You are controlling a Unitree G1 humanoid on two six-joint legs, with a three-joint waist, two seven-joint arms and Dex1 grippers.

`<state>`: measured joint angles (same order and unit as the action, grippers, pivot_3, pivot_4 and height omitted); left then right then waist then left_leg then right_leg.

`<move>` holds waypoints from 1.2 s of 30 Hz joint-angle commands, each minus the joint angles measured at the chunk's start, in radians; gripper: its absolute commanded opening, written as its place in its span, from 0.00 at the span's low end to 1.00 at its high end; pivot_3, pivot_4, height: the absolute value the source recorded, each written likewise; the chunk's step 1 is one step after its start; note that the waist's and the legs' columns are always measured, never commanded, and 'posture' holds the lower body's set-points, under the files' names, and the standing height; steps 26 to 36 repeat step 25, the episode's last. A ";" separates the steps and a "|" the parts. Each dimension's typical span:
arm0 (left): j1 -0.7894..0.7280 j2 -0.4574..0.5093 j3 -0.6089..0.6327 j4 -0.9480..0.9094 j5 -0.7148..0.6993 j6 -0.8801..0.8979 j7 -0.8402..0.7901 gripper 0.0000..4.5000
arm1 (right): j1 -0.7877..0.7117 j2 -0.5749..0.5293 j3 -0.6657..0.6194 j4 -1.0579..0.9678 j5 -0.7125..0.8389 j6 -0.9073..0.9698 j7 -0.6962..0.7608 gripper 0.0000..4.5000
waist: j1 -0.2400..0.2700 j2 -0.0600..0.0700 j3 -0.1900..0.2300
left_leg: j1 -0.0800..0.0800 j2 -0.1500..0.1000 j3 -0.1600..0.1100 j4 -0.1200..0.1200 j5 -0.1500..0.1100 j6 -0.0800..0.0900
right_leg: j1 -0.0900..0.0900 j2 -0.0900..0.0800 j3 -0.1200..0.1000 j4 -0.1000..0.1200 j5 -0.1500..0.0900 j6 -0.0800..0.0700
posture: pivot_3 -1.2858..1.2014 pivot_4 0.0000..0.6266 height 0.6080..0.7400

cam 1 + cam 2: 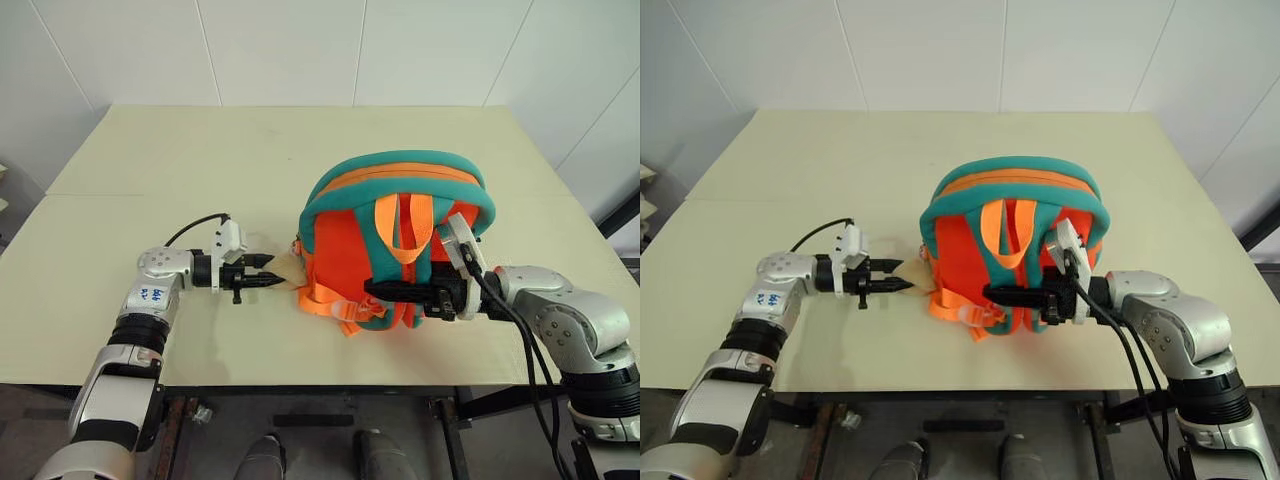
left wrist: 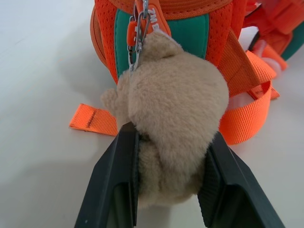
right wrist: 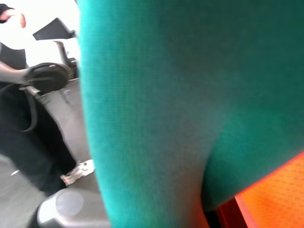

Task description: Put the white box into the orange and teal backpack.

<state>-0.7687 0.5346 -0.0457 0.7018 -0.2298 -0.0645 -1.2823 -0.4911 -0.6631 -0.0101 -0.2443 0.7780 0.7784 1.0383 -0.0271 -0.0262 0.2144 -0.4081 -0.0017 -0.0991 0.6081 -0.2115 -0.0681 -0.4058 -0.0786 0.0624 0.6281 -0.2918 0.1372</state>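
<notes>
**Backpack on the table, both of your grippers at it**

Your backpack (image 1: 398,235) sits on the cream table (image 1: 150,170), right of the middle and closer to the front edge than the back one. It's standing with the straps side toward you: teal edging arching over the top, orange handle loop in the middle, loose orange webbing (image 1: 325,300) spilling out toward the front edge.

The tan plush animal (image 2: 173,114) hangs off a clip on the backpack's left side. In the left wrist view your left gripper (image 1: 268,272) has its two black fingers apart, one on each side of the plush, pressing into the fur. That arm reaches in low from the front-left corner, forearm roughly level, pointing right toward the bag.

Your right gripper (image 1: 380,289) comes in from the right, forearm level and pointing left across the front of the backpack, over the teal straps. Its fingers are together; the right wrist view has teal fabric right up against it, but you can't tell whether it's pinching any.
</notes>
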 commanded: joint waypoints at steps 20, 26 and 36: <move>0.355 0.293 0.188 -0.657 -0.189 0.356 -0.002 1.00 | 0.212 -0.318 -0.272 0.186 -0.217 -0.417 0.215 0.99 | -0.001 0.000 0.000 | 0.002 0.001 0.001 -0.004 0.000 0.000 | 0.002 0.000 0.000 -0.006 -0.004 -0.009 | 0.52 0.24 1.00; 0.388 0.306 0.221 -0.718 -0.197 0.347 0.033 1.00 | 0.157 -0.294 -0.246 0.307 -0.282 -0.522 0.218 0.99 | -0.005 0.000 0.000 | 0.004 0.001 0.002 -0.004 0.000 0.000 | 0.005 0.000 0.000 -0.007 -0.005 -0.010 | 0.52 0.24 1.00; 0.388 0.306 0.221 -0.718 -0.197 0.347 0.033 1.00 | 0.157 -0.294 -0.246 0.307 -0.282 -0.522 0.218 0.99 | -0.005 0.000 0.000 | 0.004 0.001 0.002 -0.004 0.000 0.000 | 0.005 0.000 0.000 -0.007 -0.005 -0.010 | 0.52 0.24 1.00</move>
